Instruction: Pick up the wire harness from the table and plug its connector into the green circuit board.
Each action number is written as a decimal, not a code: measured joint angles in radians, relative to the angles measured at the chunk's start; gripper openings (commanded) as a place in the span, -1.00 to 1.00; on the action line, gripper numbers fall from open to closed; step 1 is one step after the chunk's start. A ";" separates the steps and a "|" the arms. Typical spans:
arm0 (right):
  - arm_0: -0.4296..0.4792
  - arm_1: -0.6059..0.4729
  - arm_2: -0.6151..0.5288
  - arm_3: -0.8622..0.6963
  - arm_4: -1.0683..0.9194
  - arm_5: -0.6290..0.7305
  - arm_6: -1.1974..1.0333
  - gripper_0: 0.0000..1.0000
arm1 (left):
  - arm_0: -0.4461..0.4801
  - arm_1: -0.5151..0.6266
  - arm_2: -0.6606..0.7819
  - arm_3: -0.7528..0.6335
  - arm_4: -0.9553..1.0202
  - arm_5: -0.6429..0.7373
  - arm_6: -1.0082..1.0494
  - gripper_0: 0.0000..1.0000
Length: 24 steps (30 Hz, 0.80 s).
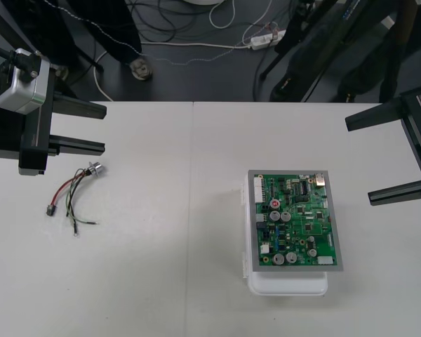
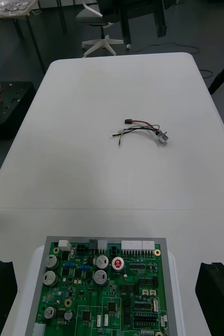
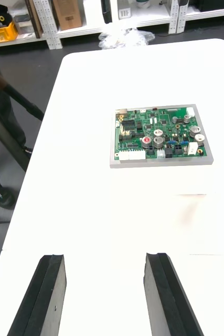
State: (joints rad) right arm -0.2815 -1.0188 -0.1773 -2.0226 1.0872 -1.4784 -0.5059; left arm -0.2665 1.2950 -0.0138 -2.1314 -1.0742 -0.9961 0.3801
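Black-fingered left gripper (image 1: pixel 104 129) stands part open and right gripper (image 1: pixel 358 161) wide open, holding nothing; wire harness (image 1: pixel 74 196) lies near the left one.

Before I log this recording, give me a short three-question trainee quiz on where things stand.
1. Which black-fingered gripper is nearer the thin red, black and green wire harness lying on the plain light table: A, left gripper, or B, right gripper?
2. True or false: the harness's small black plug sits in the green circuit board.
3. Fill in: both grippers' fingers stand ____.
Key: 1 A; 2 false; 3 apart.
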 measured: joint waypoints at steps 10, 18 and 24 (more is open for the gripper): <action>0.000 0.000 0.000 0.000 0.000 0.000 0.000 1.00 | 0.000 0.000 0.000 0.000 0.000 0.000 0.000 -0.13; 0.000 0.000 0.000 0.000 0.000 0.000 0.000 1.00 | 0.000 0.000 0.000 0.000 0.000 0.000 0.000 -0.12; 0.000 0.000 0.000 0.000 0.000 0.000 0.000 1.00 | 0.000 0.000 0.000 0.000 0.000 0.000 0.000 -0.12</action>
State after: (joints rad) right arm -0.2815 -1.0188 -0.1773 -2.0225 1.0872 -1.4784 -0.5059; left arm -0.2665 1.2950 -0.0138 -2.1314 -1.0742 -0.9961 0.3801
